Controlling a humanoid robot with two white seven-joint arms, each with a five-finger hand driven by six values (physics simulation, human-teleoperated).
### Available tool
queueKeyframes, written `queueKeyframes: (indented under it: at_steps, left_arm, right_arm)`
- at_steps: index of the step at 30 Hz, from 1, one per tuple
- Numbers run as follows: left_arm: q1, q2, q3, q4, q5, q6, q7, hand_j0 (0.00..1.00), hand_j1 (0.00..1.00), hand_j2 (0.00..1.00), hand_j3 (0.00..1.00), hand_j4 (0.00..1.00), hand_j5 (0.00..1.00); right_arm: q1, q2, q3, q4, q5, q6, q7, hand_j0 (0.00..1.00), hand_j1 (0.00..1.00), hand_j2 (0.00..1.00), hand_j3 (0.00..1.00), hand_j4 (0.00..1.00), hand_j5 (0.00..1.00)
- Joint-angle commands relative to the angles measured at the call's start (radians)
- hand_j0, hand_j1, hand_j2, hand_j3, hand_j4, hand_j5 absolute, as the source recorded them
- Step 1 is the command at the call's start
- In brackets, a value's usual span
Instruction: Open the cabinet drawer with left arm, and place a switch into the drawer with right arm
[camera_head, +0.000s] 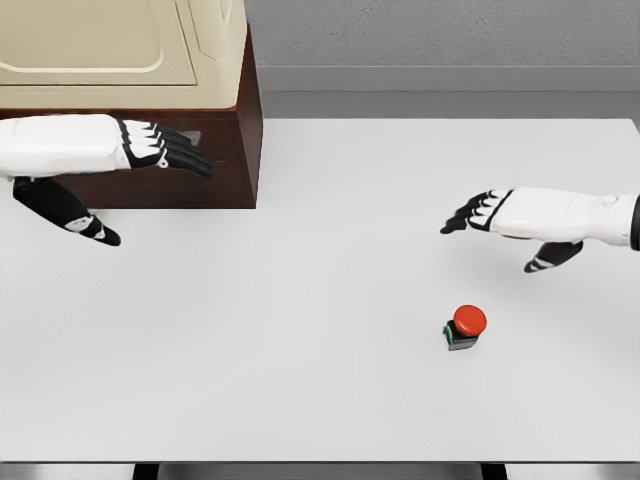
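We see our left hand (150, 147) at ten o'clock, fingers straight and pressed together, thumb hanging apart, reaching across the dark cabinet drawer (215, 150) front. Our right hand (500, 213) hovers at three o'clock, fingers loosely extended, holding nothing. The red-capped switch (464, 327) sits on the white table (300, 350) at five o'clock, below that hand and apart from it.

The cabinet (150, 100) stands at the table's (330, 400) far left; the switch (465, 327) lies near right.

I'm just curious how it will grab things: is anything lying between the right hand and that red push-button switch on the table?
Nothing visible does. The right hand hovers open over bare white table, and the red push-button switch stands alone nearer the front edge, below the hand in the head view, with only empty tabletop between them.
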Motion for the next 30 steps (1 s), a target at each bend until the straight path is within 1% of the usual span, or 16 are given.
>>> queueKeyframes:
  at_steps: [1, 2, 3, 6, 9, 14, 16, 19, 21, 24, 27, 29, 30]
  left_arm:
    - [-0.003, 0.034, -0.138, 0.000, 0.049, 0.003, 0.001, 1.00, 1.00, 1.00, 1.00, 1.00, 1.00]
    - [-0.038, 0.034, -0.174, 0.000, 0.051, 0.003, 0.001, 1.00, 1.00, 1.00, 1.00, 1.00, 1.00]
    - [-0.057, 0.036, -0.187, 0.000, 0.060, 0.003, 0.001, 1.00, 1.00, 1.00, 1.00, 1.00, 1.00]
    - [-0.072, 0.039, -0.224, 0.000, 0.067, 0.003, 0.001, 1.00, 1.00, 1.00, 1.00, 1.00, 1.00]
    - [-0.074, 0.039, -0.222, 0.000, 0.084, 0.003, 0.001, 1.00, 1.00, 1.00, 1.00, 1.00, 1.00]
    - [-0.074, 0.039, -0.214, 0.000, 0.095, 0.003, 0.001, 1.00, 1.00, 1.00, 1.00, 1.00, 1.00]
    - [-0.071, 0.042, -0.205, 0.000, 0.097, 0.003, 0.001, 1.00, 1.00, 1.00, 1.00, 1.00, 1.00]
    - [-0.068, 0.040, -0.204, 0.000, 0.117, 0.003, 0.001, 1.00, 1.00, 1.00, 1.00, 1.00, 1.00]
    - [-0.068, 0.030, -0.205, 0.000, 0.124, 0.003, 0.001, 1.00, 1.00, 1.00, 1.00, 1.00, 1.00]
    - [-0.069, 0.028, -0.204, 0.000, 0.132, 0.003, 0.021, 1.00, 1.00, 1.00, 1.00, 1.00, 1.00]
    - [-0.071, -0.013, -0.202, 0.002, 0.133, 0.003, 0.021, 1.00, 1.00, 1.00, 1.00, 1.00, 1.00]
    - [-0.074, -0.012, -0.194, 0.000, 0.133, 0.003, 0.027, 1.00, 1.00, 1.00, 1.00, 1.00, 1.00]
    - [-0.075, -0.010, -0.179, 0.000, 0.132, 0.003, 0.030, 1.00, 1.00, 1.00, 1.00, 1.00, 1.00]
  right_arm:
    - [-0.002, -0.006, 0.005, -0.002, -0.005, -0.008, 0.000, 1.00, 1.00, 1.00, 1.00, 1.00, 1.00]
    - [-0.002, -0.006, 0.005, -0.002, -0.005, -0.010, 0.000, 1.00, 1.00, 1.00, 1.00, 1.00, 1.00]
    - [-0.002, -0.008, 0.005, -0.001, -0.005, -0.010, 0.000, 1.00, 1.00, 1.00, 1.00, 1.00, 1.00]
    - [-0.002, -0.011, 0.005, 0.004, -0.005, -0.010, 0.000, 1.00, 1.00, 1.00, 1.00, 1.00, 1.00]
    - [0.000, -0.035, 0.003, 0.012, -0.005, -0.012, 0.000, 1.00, 1.00, 1.00, 1.00, 1.00, 1.00]
    - [0.000, -0.041, 0.005, 0.006, -0.005, -0.013, 0.000, 1.00, 1.00, 1.00, 1.00, 1.00, 1.00]
    - [0.005, -0.043, 0.005, -0.001, -0.005, -0.053, 0.000, 1.00, 1.00, 1.00, 1.00, 1.00, 1.00]
    - [0.008, -0.051, 0.020, -0.013, -0.005, -0.078, 0.000, 1.00, 1.00, 1.00, 1.00, 1.00, 1.00]
    - [0.009, -0.068, 0.046, -0.017, -0.005, -0.078, 0.000, 1.00, 1.00, 1.00, 1.00, 1.00, 1.00]
    - [0.011, -0.097, 0.046, -0.031, -0.007, -0.078, 0.000, 1.00, 1.00, 1.00, 1.00, 1.00, 1.00]
    - [0.011, -0.104, 0.048, -0.034, -0.022, -0.078, 0.000, 1.00, 1.00, 1.00, 1.00, 1.00, 1.00]
    - [0.011, -0.120, 0.048, -0.037, -0.042, -0.078, 0.000, 1.00, 1.00, 1.00, 1.00, 1.00, 1.00]
    - [0.011, -0.121, 0.055, -0.039, -0.042, -0.078, 0.000, 1.00, 1.00, 1.00, 1.00, 1.00, 1.00]
